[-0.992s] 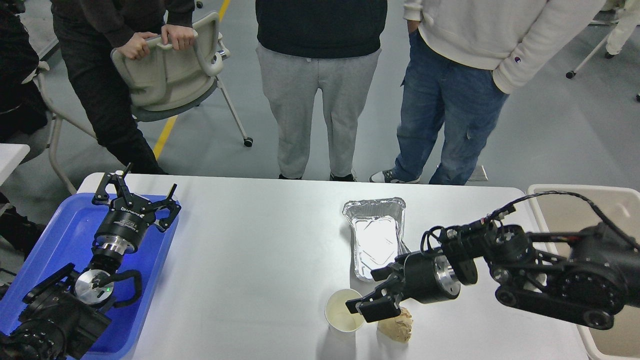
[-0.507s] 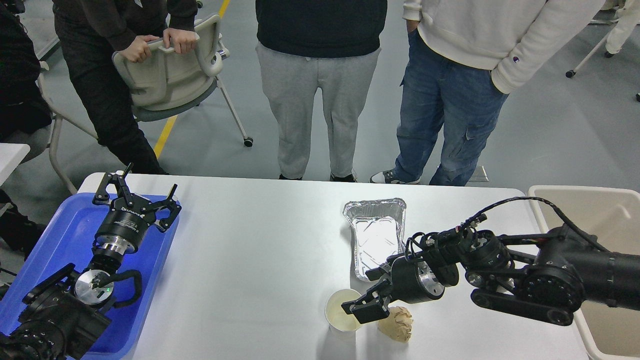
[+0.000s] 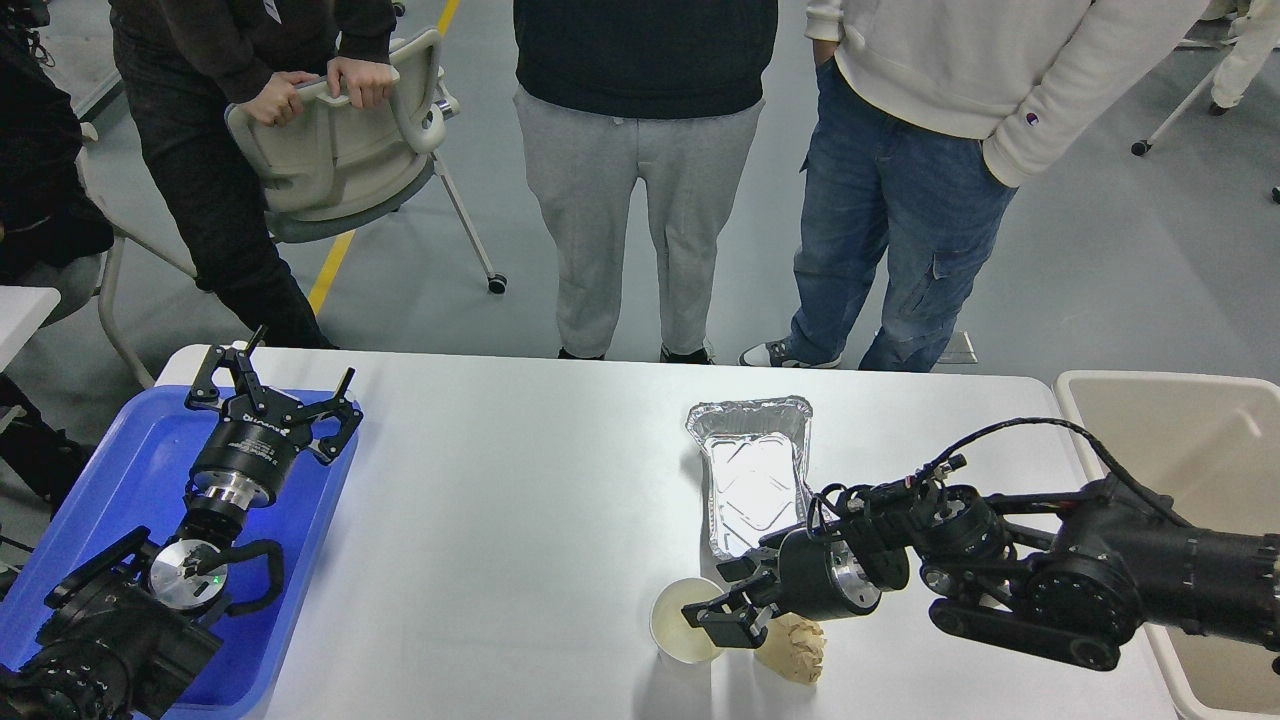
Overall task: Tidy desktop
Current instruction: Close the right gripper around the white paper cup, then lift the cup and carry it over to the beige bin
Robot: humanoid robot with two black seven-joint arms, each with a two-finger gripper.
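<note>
Single head camera looks forward and down over the desktop.

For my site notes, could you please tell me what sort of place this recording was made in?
Probably a robotics lab or demo hall, not a home: a grey painted floor with a yellow line, onlookers standing round the white desktop, and a wheeled office chair.

Bright, even overhead light; sharp focus.

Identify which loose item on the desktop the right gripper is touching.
The paper cup: the right gripper has a finger over its rim, unlike the foil tray and crumpled paper.
</note>
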